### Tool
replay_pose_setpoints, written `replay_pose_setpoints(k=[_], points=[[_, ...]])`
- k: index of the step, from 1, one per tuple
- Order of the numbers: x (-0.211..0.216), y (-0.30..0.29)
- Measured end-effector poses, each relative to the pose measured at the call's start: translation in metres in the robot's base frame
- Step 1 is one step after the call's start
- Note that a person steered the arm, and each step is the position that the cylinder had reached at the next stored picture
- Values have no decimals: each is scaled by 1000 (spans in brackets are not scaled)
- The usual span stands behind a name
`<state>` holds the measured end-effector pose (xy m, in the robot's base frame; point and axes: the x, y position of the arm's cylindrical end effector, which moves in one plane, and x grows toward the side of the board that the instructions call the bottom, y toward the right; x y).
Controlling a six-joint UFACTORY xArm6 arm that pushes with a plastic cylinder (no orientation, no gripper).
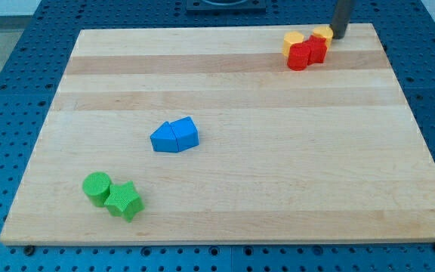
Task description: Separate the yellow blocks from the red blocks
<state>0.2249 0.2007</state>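
Bare rod tip [339, 35], nothing to grip, touches yellow blocks [322, 34] from view's right; red blocks [307, 52] just below-left.

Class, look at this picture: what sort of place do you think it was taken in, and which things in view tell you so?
Probably a robotics lab bench. A wooden board lies on a blue perforated base, a dark rod's tip touches the clustered yellow blocks and red blocks, and blue blocks and green blocks sit like test pieces.

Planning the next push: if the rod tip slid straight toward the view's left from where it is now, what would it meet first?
Probably the yellow block right beside my tip; they look touching or nearly so. The red blocks sit lower-left.
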Motion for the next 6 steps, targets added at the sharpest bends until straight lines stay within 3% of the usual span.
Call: replay_pose_setpoints(k=[2, 3, 4, 6], points=[[11, -24], [11, 13], [11, 13], [44, -87]])
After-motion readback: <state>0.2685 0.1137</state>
